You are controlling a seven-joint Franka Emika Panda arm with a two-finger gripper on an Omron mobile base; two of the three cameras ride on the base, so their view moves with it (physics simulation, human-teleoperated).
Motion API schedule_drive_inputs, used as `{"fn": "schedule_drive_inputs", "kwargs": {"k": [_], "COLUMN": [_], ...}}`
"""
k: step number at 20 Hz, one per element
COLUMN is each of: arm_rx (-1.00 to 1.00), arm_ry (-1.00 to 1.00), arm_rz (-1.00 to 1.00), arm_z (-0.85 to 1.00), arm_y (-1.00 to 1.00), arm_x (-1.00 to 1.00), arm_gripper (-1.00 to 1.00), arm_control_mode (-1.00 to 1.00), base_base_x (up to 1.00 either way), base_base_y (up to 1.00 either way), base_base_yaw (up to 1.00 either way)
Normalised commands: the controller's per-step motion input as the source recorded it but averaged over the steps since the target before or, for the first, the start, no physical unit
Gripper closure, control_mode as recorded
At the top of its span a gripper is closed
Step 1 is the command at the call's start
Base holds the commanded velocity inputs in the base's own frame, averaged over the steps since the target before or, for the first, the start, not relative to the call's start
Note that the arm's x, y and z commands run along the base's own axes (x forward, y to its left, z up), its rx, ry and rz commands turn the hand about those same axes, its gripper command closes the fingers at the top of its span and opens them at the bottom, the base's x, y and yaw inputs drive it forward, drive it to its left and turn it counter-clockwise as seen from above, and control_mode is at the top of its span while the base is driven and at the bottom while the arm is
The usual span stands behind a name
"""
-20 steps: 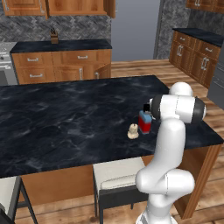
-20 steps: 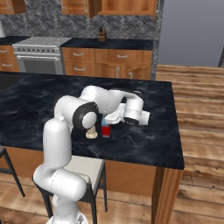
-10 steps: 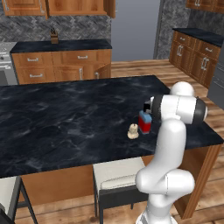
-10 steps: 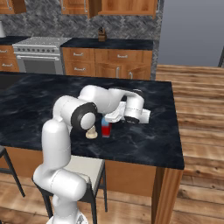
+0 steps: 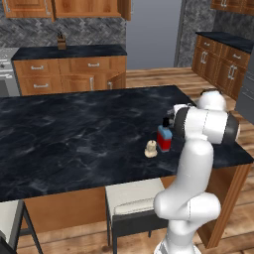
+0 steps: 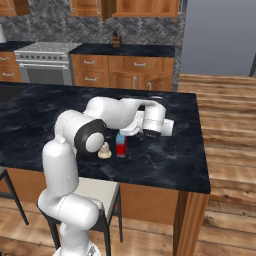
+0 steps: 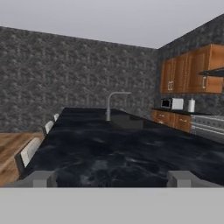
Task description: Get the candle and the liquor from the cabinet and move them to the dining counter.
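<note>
Two task items stand side by side on the dining counter [image 5: 74, 134], close to its near edge: the liquor [image 5: 164, 135], a squat red bottle with pale blue shoulders and a black cap, and the candle [image 5: 151, 149], a stubby cream lump just beside it on the side away from the arm. Both are upright and sit apart from each other by a small gap. In the right base view the gripper [image 6: 131, 132] sits low over the slab just beside the bottle, its white wrist lying nearly level above the marble. Its jaws are spread wide and hold nothing; in the hand view the fingertips [image 7: 41, 178] stand far apart with bare black marble between them. A stool [image 5: 130, 199] with a pale seat is tucked under the counter edge below the items. Beyond, a knife block [image 6: 116, 39] rests on the back counter.
</note>
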Motion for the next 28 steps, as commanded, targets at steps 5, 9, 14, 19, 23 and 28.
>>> {"fn": "schedule_drive_inputs", "kwargs": {"k": [5,9,14,19,23,28], "arm_rx": [-0.05,-0.04,-0.04,-0.05,-0.05,-0.07], "arm_ry": [0.00,0.03,0.08,0.10,0.13,0.15], "arm_rz": [-0.08,-0.14,-0.19,-0.27,-0.30,-0.34], "arm_z": [0.60,0.74,0.75,0.56,0.53,0.37], "arm_y": [0.00,0.00,0.00,0.07,0.12,0.23], "arm_x": [-0.47,-0.51,-0.59,-0.51,-0.55,-0.56], "arm_gripper": [-1.00,-1.00,-1.00,-1.00,-1.00,-1.00], "arm_control_mode": [-1.00,-1.00,-1.00,-1.00,-1.00,-1.00], "base_base_x": [0.00,0.00,0.00,0.00,0.00,0.00], "base_base_y": [0.00,0.00,0.00,0.00,0.00,0.00], "base_base_yaw": [0.00,0.00,0.00,0.00,0.00,0.00]}}
